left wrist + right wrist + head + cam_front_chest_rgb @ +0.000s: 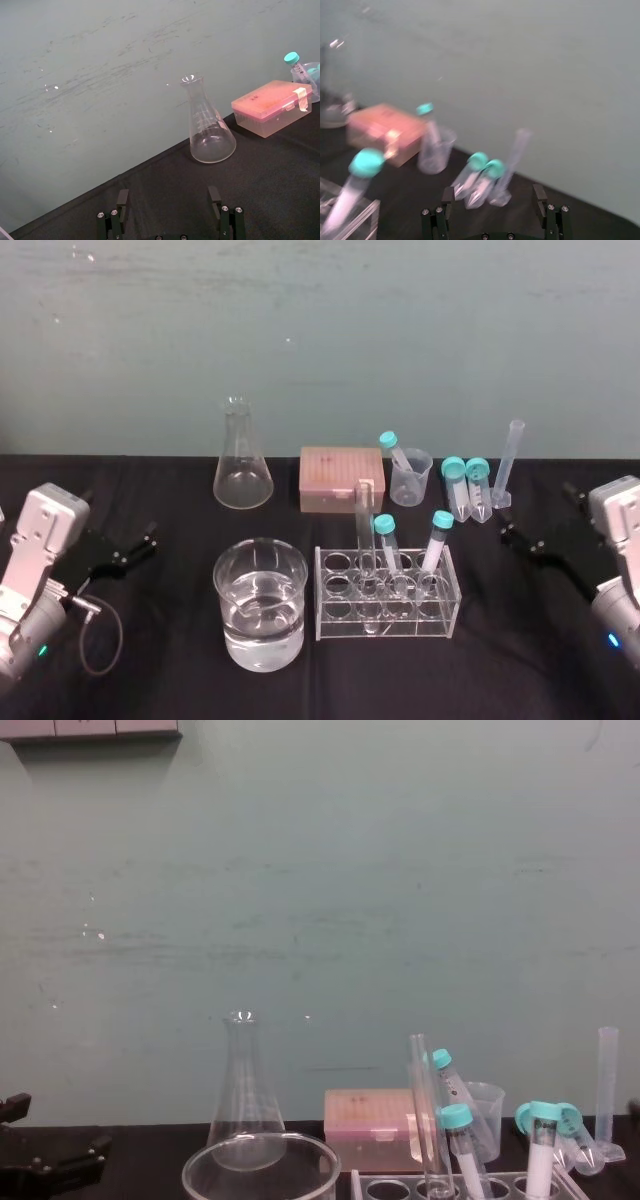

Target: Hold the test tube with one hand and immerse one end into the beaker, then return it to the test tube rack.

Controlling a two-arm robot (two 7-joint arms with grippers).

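Black cloth covers the bench (pixel 530 660), and near its front edge stands the wide clear glass beaker (pixel 260 605), partly filled with clear liquid. Just beside it, toward the right edge, is the clear plastic test tube rack (pixel 390 625) with its round holes. The long, thin, uncapped clear glass test tube (pixel 366 530) stands upright in the second hole from the rack's left end, with two shorter teal-capped white tubes (pixel 436 535) leaning in holes close beside it. That crowding looks like the main hazard: a reach from the right would probably brush a capped tube or drag the light rack, and smooth glass pinched too low or off-centre could slip, tilt in the hole, or strike the beaker's thick rim on the way over. No step of the task appears begun. The left black gripper (pixel 168 197) sits low near the left edge of the bench, well apart from the beaker, its fingers (pixel 122 200) spread wide and empty. The right black gripper (pixel 492 197) sits near the right edge, fingers (pixel 538 195) likewise wide apart, touching nothing.
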